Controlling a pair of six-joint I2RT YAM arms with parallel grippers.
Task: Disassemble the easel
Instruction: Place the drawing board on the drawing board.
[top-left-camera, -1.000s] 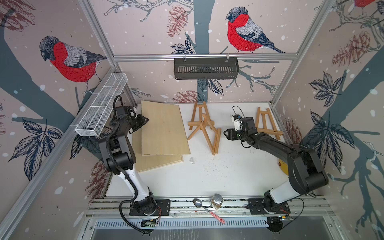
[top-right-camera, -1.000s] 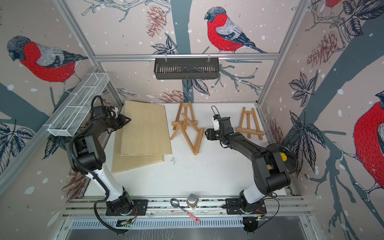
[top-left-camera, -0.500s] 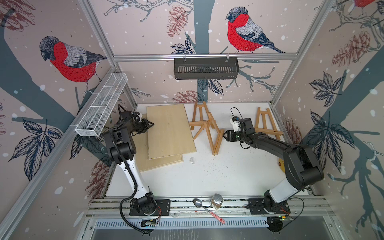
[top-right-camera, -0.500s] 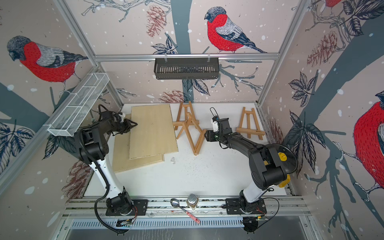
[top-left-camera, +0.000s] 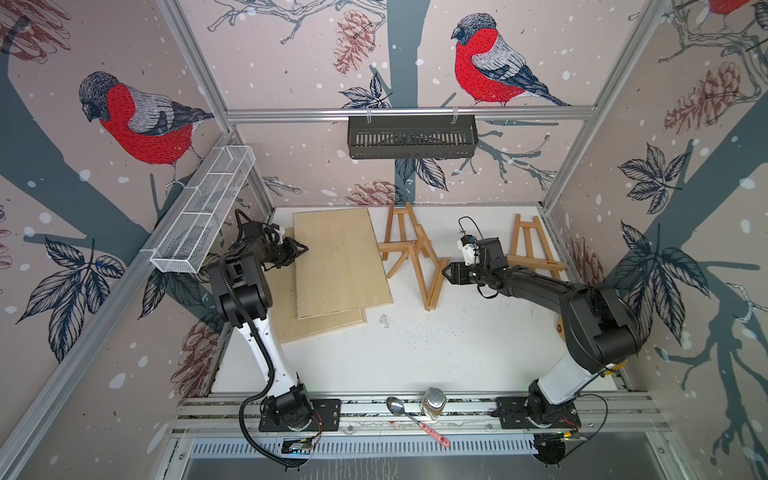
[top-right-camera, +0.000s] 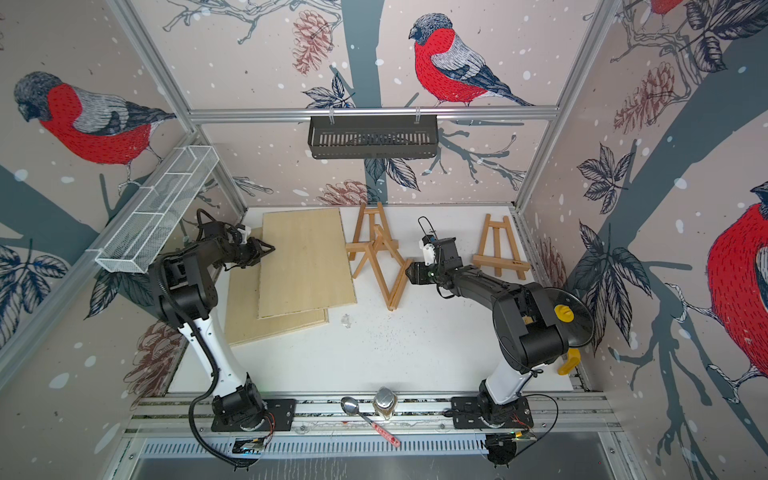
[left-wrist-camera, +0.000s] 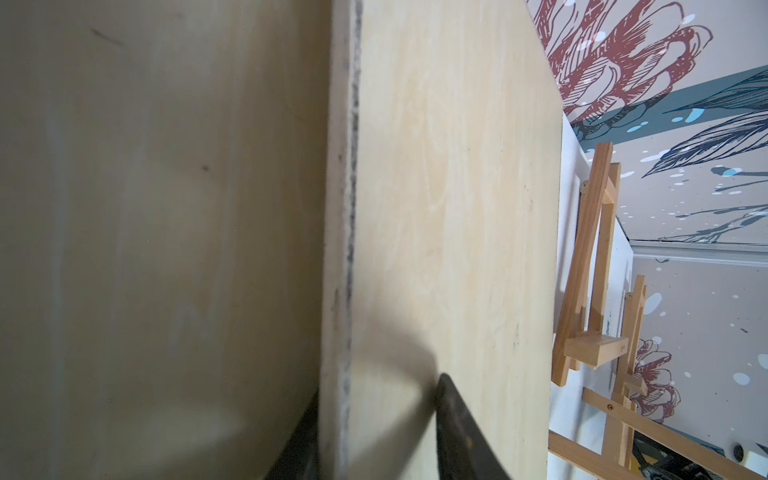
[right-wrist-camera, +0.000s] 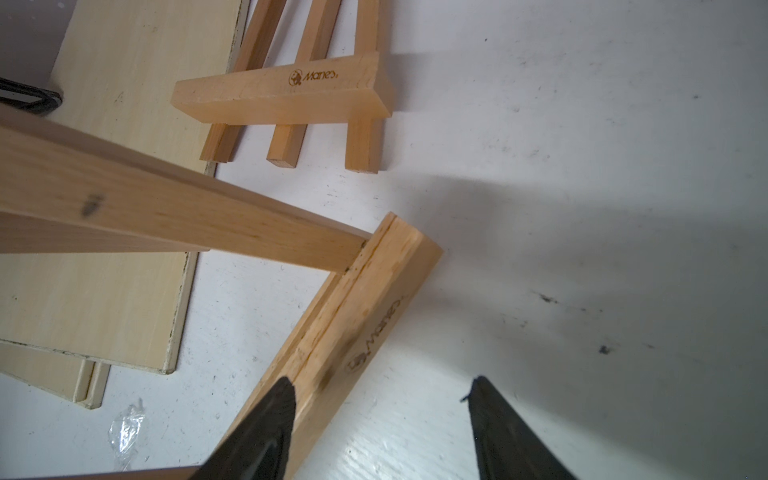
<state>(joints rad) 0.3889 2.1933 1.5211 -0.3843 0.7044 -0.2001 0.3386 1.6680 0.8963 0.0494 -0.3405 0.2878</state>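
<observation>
Easel (top-left-camera: 432, 282) lies tipped over at mid-table, towards the far side, and its frame overlaps a second easel (top-left-camera: 400, 226) just beyond it. A third easel (top-left-camera: 532, 245) sits apart by the right wall.

My right gripper (top-left-camera: 446, 272) is at the right end of the tipped one, jaws wide apart and holding nothing. In the right wrist view one finger (right-wrist-camera: 270, 415) overlaps the stamped ledge bar (right-wrist-camera: 365, 316), while its partner (right-wrist-camera: 494, 415) hangs over bare table (right-wrist-camera: 582, 208).

My left gripper (top-left-camera: 301, 251) is at the left edge of the upper panel (top-left-camera: 336, 257), which lies across a lower panel (top-left-camera: 324, 328). Its jaws straddle that edge, one under and one over the face, only partly apart. Whether they actually pinch the wood I cannot tell.

My worry on the right is that the bar sits off-centre in the jaws. Closing from here would, I judge, shove it sideways before the second pad arrives, twisting the frame and perhaps knocking the neighbouring easel over. On the left, a shallow bite at the very edge could let the panel slip and slide right into both easels.
</observation>
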